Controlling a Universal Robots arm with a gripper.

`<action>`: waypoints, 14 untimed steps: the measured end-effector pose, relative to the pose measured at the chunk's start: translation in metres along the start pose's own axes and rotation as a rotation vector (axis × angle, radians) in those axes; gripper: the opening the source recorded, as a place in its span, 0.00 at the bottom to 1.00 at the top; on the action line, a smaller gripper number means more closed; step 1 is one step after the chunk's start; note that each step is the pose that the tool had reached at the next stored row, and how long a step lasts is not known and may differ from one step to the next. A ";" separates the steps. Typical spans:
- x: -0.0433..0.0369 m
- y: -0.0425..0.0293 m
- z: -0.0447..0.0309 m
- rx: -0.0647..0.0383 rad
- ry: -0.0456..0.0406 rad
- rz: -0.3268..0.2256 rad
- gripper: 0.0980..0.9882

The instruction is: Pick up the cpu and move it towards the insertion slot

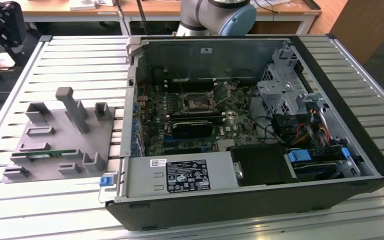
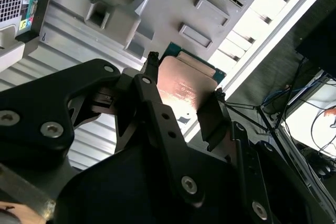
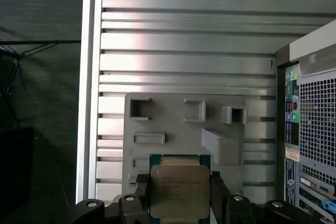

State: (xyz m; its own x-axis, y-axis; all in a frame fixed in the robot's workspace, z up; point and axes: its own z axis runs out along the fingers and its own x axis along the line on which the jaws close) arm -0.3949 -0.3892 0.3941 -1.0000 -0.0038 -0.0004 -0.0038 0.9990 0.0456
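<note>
Nothing readable: print on the cpu [image 3: 178, 192] lid and the power supply label [image 1: 185, 176] is too small to tell.

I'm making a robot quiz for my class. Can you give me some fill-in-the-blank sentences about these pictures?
1. In the first wrist view, the gripper holds the cpu between its two ____.
2. The colour of the tray beneath the cpu is ____.
3. In the exterior view, the insertion slot sits inside the open ____ case.
4. The thin memory stick lying on the tray is coloured ____.

Missing words: fingers; grey; computer; green.
</note>
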 end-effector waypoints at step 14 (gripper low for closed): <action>-0.0133 0.0013 0.0001 0.000 -0.0001 0.000 0.50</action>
State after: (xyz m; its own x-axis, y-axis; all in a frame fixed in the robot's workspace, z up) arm -0.3816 -0.3879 0.3941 -1.0000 -0.0039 -0.0005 -0.0039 0.9989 0.0457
